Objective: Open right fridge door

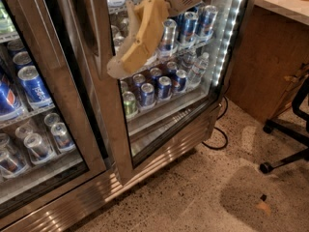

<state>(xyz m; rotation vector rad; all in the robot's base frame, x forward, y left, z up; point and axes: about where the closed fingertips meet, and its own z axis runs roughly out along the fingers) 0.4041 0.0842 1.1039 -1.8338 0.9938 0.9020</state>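
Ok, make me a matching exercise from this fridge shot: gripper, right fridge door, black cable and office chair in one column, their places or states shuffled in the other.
Column one
1. gripper
2. right fridge door
3. black cable
4. office chair

Column two
A. snaking over the floor below the door's hinge side
B. high up, at the door's handle edge
C. at the view's right edge, on casters
D. slightly ajar

Pairs: 1-B, 2-D, 3-A, 4-C
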